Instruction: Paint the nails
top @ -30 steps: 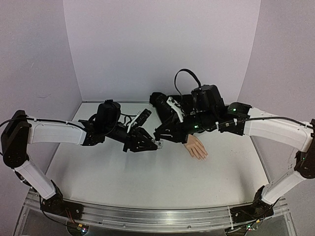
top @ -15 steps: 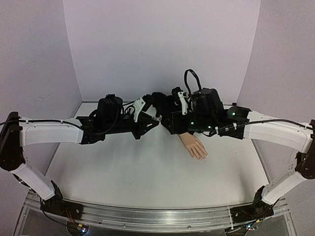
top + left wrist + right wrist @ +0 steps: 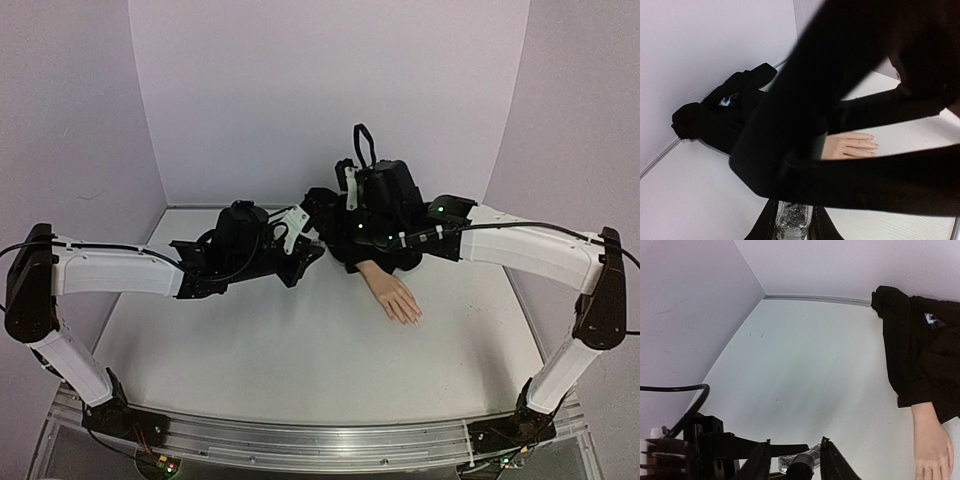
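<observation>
My left gripper [image 3: 308, 248] is shut on a small clear bottle [image 3: 794, 219] of glittery polish, held off the table at the back middle. My right gripper [image 3: 796, 452] meets it from the right. Its fingers stand either side of the bottle's dark cap [image 3: 801, 471], with a small gap on each side. The peach mannequin hand [image 3: 397, 297] lies flat on the table below the right wrist, fingers toward the front right. Its pale nails [image 3: 873, 145] show at the fingertips in the left wrist view. Most of that view is blocked by the right arm.
The hand's black sleeve [image 3: 917, 355] lies bunched against the back wall. Pale walls close in the white table [image 3: 300, 360] at the back and on both sides. Both arm bases sit at the near edge.
Both grippers have moved back and toward the middle, the left carrying the bottle. The right jaws opened and now stand around the cap.
</observation>
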Motion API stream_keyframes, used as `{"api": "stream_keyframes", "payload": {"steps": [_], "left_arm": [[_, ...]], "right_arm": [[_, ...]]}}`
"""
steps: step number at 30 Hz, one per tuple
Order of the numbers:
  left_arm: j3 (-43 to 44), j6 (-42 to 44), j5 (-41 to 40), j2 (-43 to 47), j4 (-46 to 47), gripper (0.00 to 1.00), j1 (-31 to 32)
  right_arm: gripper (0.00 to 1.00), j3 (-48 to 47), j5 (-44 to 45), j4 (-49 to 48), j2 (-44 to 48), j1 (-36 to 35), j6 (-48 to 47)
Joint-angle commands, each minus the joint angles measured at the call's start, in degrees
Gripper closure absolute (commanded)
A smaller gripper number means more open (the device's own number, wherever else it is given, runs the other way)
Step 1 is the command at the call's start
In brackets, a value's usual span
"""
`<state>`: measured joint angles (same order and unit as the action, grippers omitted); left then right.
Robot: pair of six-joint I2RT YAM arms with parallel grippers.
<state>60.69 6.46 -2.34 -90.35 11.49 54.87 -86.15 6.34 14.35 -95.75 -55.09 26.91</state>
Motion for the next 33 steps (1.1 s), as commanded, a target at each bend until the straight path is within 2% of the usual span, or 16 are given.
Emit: {"api": "stream_keyframes", "payload": {"steps": [1, 5, 7, 9, 10, 11, 15, 17, 19, 22, 24, 25, 28, 30, 31, 33], "left_arm": [[2.5, 0.2, -1.2, 0.6, 2.1, 1.00, 0.6], [1.8, -0.4, 0.0, 1.1, 2.2, 1.00, 0.6], [1.5, -0.5, 2.3, 1.6, 2.1, 1.00, 0.5], [0.6, 0.2, 8.7, 2.8, 1.8, 1.00, 0.1], [-0.1, 1.2, 16.0, 3.6, 1.5, 1.00, -0.4], [-1.1, 1.8, 24.4, 5.1, 1.5, 1.00, -1.5], [-3.8, -3.2, 62.9, 8.7, 5.2, 1.00, -8.1], [-2.4, -7.5, 73.3, 7.9, 6.0, 1.00, -10.2], [-1.1, -10.1, 78.0, 7.4, 5.6, 1.00, -11.2], [-0.6, -7.2, 73.7, 7.9, 2.4, 1.00, -11.4], [-0.2, -4.6, 67.6, 8.2, 0.0, 1.00, -11.4], [-0.1, -4.1, 63.3, 8.4, -0.7, 1.00, -11.4], [-1.2, -4.0, 46.4, 9.0, 0.1, 1.00, -11.3], [-2.1, -3.8, 35.1, 8.9, 0.8, 1.00, -11.2], [-2.2, -3.9, 30.5, 8.7, 1.1, 1.00, -11.2], [-2.4, -4.4, 23.6, 8.0, 1.8, 1.00, -11.0]], "right_arm": [[0.71, -3.0, -0.4, 1.2, -1.5, -0.5, 0.6], [0.75, -2.8, -0.9, 1.2, -1.9, -0.5, -0.6], [0.86, -2.4, -1.9, 1.1, -1.6, -0.4, -2.4], [0.96, -1.4, -3.9, 1.0, -0.6, -0.3, -5.7], [1.00, -0.6, -6.4, 0.8, 0.0, -0.2, -7.9], [1.00, 0.3, -9.6, 0.8, 0.9, -0.1, -11.6], [1.00, 9.5, -50.4, 0.2, 6.4, 1.2, -33.6], [1.00, 10.7, -56.4, 0.8, 7.4, 1.2, -35.9], [1.00, 9.6, -58.8, 2.4, 6.4, 1.2, -35.5], [1.00, 11.3, -52.3, 1.3, 7.1, 1.2, -34.5], [0.94, 12.4, -45.0, -0.7, 8.7, 1.2, -32.0], [0.87, 13.1, -39.9, -2.0, 9.6, 1.2, -30.6], [0.50, 14.0, -22.6, -3.8, 12.3, 1.2, -23.6], [0.30, 13.9, -10.3, -3.7, 13.4, 1.2, -20.1], [0.18, 13.9, -5.6, -3.3, 13.9, 1.2, -19.0], [0.02, 13.8, 0.3, -2.9, 14.7, 1.2, -17.4]]}}
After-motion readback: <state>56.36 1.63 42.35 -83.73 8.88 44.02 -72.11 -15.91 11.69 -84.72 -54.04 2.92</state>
